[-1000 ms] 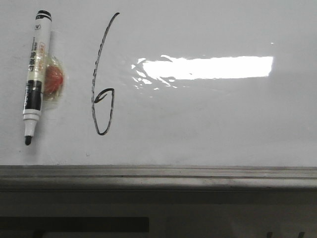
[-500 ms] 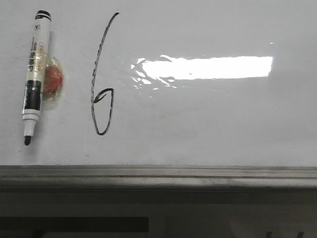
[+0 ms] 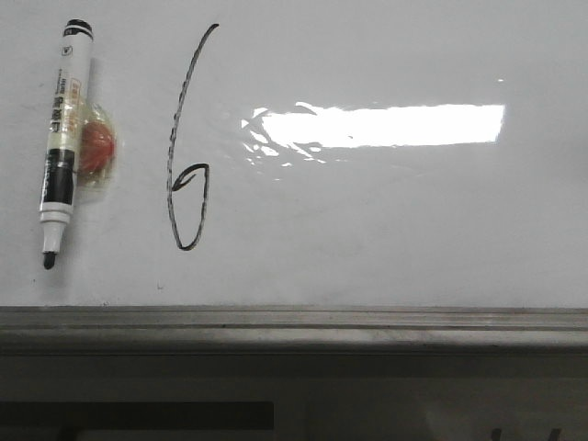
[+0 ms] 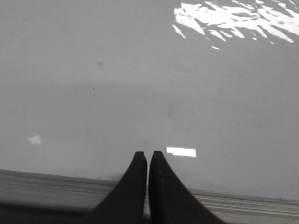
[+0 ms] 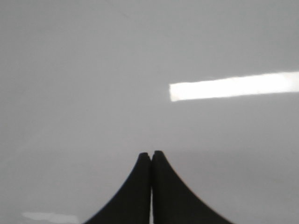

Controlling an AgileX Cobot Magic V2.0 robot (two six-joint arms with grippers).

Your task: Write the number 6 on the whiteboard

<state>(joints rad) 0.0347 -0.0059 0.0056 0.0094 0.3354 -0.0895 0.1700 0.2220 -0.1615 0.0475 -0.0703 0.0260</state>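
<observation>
The whiteboard [image 3: 386,239] fills most of the front view, glossy and faintly smudged, with a bright rectangular glare [image 3: 381,126] right of centre and a grey metal ledge [image 3: 294,323] along its lower edge; the number 6 [image 3: 186,147] stands on the left part of the board, a tall narrow black line with a long curved stem rising to the upper edge and a slim pointed loop at the bottom, well above the ledge and just left of the glare; a black-and-white marker pen [image 3: 62,138] lies against the board further left, near the figure but apart from it, uncapped, its dark tip pointing down; a small reddish object [image 3: 97,147] in clear wrapping sits touching the pen's right side.

Neither hand shows in the front view, so how far either lies from the figure cannot be told; in the left wrist view the left hand [image 4: 147,156] has its two dark fingertips pressed almost together, gripping nothing, over bare board just beyond the ledge [image 4: 243,203], with no part of the 6 in sight; in the right wrist view the right hand [image 5: 150,155] is likewise closed and empty, its tips meeting, before plain white board [image 5: 93,84] with a strip of glare [image 5: 233,86], the figure again out of sight.
</observation>
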